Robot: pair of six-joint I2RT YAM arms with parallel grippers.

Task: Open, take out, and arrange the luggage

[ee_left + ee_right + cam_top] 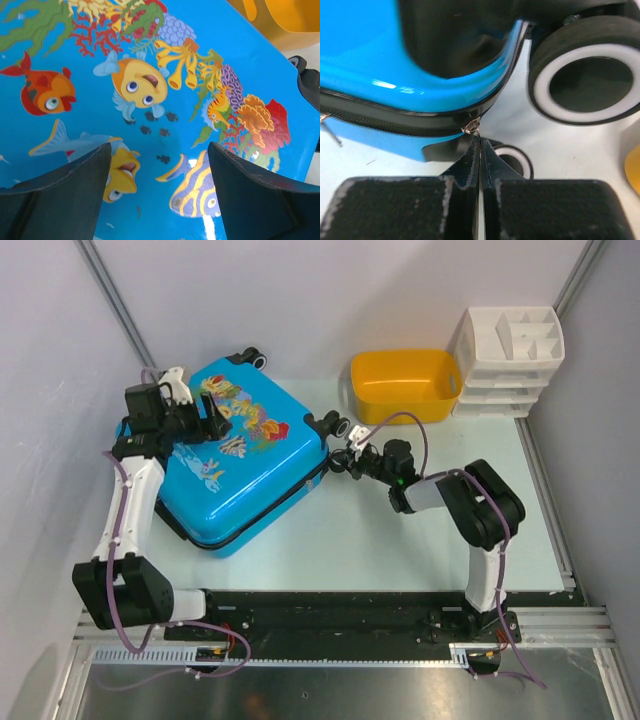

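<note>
The luggage [245, 465] lies flat and closed on the left half of the counter [420, 540], fish-printed shell facing up, its wheels toward the back and the right. The left fingers [75, 195] hang spread wide above that printed shell. At the case's right corner, beside a black wheel [587, 75], the right fingers [462, 165] are pressed together, pinching the small metal zipper pull [471, 128] that hangs from the black zipper band [380, 116]. A yellow tub [405, 385] and a white drawer unit [508, 360] stand at the back right, apart from the case.
</note>
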